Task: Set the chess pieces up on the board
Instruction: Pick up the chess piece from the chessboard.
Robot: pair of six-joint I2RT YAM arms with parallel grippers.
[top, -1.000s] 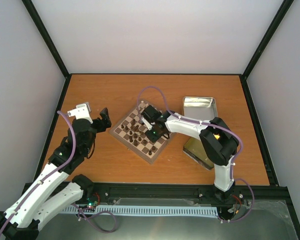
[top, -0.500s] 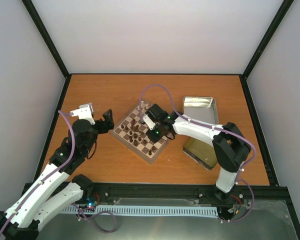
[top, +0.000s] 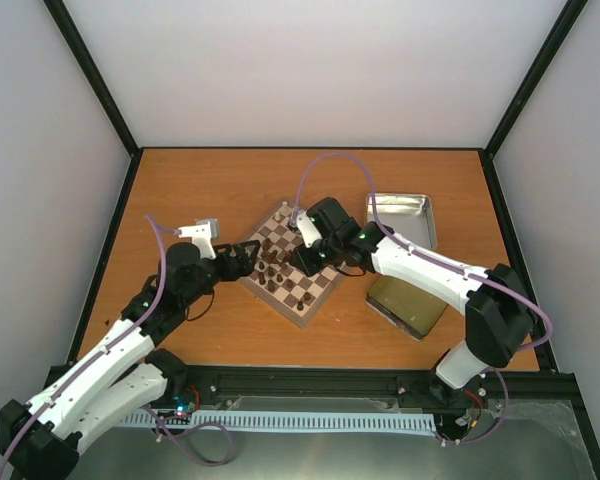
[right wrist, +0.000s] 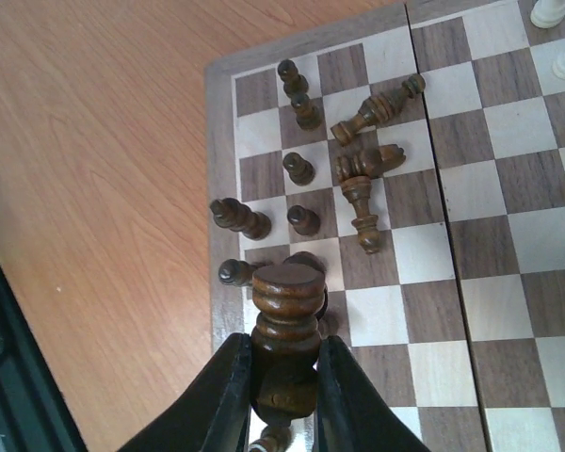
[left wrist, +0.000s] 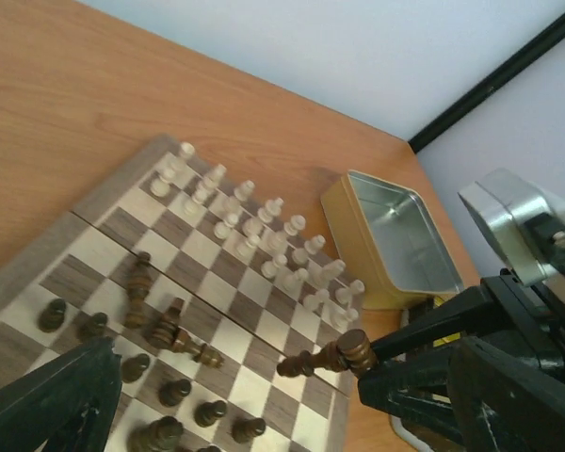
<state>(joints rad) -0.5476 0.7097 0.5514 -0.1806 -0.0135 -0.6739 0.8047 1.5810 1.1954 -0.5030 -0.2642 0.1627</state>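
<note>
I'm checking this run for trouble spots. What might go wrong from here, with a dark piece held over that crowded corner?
1. The dark brown wooden chess piece in the right pincer is over standing dark pawns; lowering it might topple them.
2. Fallen dark pieces lie across squares of the checked wooden board and may block a clean placement.
3. The open left pincer sits at the board's edge, near the right arm; they could collide.
</note>
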